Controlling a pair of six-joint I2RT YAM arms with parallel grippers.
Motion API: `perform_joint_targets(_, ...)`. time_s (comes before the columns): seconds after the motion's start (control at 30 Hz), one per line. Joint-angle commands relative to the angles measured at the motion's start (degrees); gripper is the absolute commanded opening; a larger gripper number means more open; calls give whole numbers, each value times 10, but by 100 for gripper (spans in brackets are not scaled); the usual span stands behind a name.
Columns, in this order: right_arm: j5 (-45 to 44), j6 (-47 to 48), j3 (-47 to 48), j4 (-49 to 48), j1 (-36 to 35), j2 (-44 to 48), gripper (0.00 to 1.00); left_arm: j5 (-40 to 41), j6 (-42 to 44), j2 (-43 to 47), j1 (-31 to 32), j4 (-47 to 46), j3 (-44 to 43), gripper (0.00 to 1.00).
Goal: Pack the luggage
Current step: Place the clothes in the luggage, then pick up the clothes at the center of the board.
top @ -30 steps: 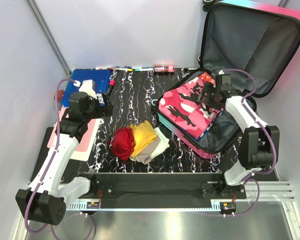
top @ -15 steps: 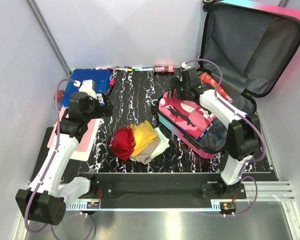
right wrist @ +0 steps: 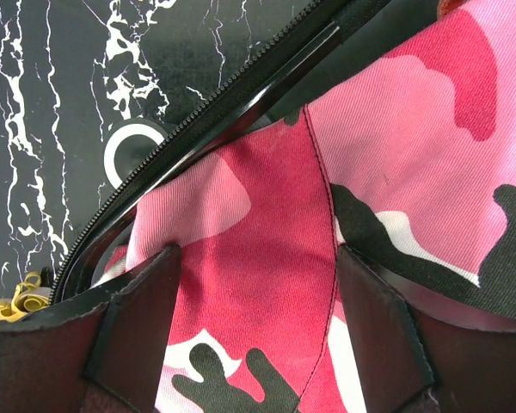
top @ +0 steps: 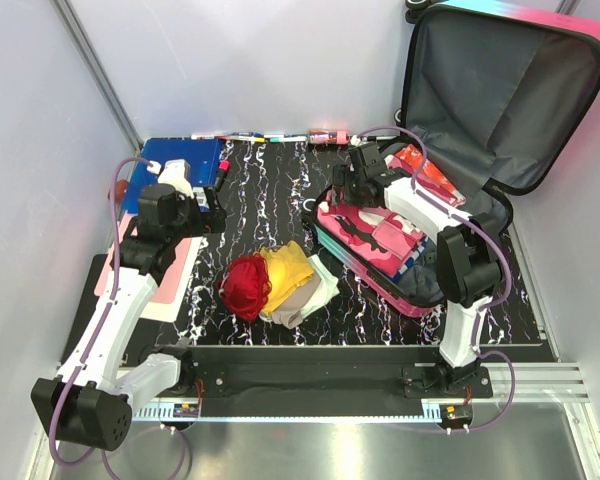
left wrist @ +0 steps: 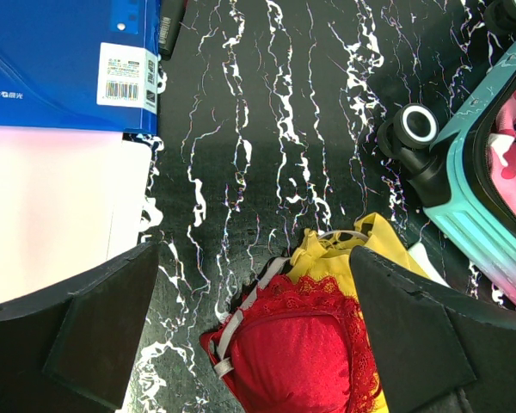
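Broadly, the black marbled table (top: 270, 190) fills the overhead view, and the luggage (top: 500, 80) lies open on it at about 3 o'clock, its grey-lined lid standing up toward 1 o'clock and its teal-and-pink shell resting flat with the wheels toward the table's centre. A blue folder (top: 180, 160) lies flat at 10 o'clock. Inside the lower shell lies a pink camouflage garment (top: 380, 235). A heap of clothes (top: 290, 275), red lace, yellow and pale pieces, sits on the marble near 6 o'clock, just beside the case's near corner. The right gripper (right wrist: 258, 318) hangs over the camouflage cloth at the case's 9 o'clock rim, fingers spread wide, gripping nothing. The left gripper (left wrist: 258, 335) hovers above bare marble between the folder and the heap, fully spread and empty. Markers (top: 250, 137) line the 12 o'clock edge.
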State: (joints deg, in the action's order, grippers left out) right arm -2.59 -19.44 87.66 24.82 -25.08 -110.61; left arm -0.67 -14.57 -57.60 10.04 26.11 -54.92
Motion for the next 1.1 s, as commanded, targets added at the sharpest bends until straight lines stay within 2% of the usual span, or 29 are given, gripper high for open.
perform_joint_targets(0.0,-18,9,16,17,-9,11,80,2,7,-2,2,-18,-5,99)
perform_joint_targets(0.27,-2,27,5,24,-57,148,80,2,7,-1,2,-18,-6,99)
perform_joint_targets(0.43,115,-21,-37,-13,-102,187,80,-4,12,2,2,-19,-5,99)
perform_joint_targets(0.6,240,-102,-106,-108,-142,172,79,-3,14,2,2,-18,-5,99)
perform_joint_targets(0.9,313,-155,-136,-194,-188,102,76,-4,12,2,2,-18,-6,99)
perform_joint_targets(1.07,316,-157,-122,-206,-204,70,74,-6,9,1,2,-18,-6,99)
